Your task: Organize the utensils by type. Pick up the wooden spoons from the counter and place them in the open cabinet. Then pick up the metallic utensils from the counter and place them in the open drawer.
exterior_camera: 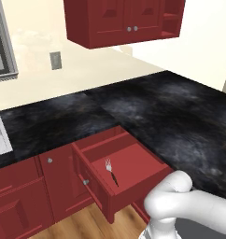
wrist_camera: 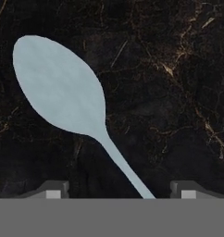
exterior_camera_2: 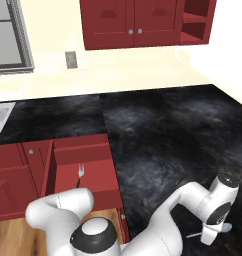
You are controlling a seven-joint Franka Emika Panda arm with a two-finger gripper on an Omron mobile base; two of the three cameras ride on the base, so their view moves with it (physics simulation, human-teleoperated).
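Gripper (wrist_camera: 115, 194) jaws apart astride teaspoon (wrist_camera: 63, 88) handle, flat on counter (exterior_camera_2: 163, 130), bare stone around, fork (exterior_camera: 110, 171) in open drawer (exterior_camera: 133, 184)

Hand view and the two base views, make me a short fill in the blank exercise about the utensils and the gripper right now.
1. The fork with the dark handle lies inside the open ____.
2. The silver spoon lies flat on the black ____.
3. In the hand view the spoon's handle runs down between the two finger tips of the gripper, whose jaws stand ____.
4. The drawer is pulled out below the counter, and its inside is coloured ____.

Missing words: drawer; counter; open; red
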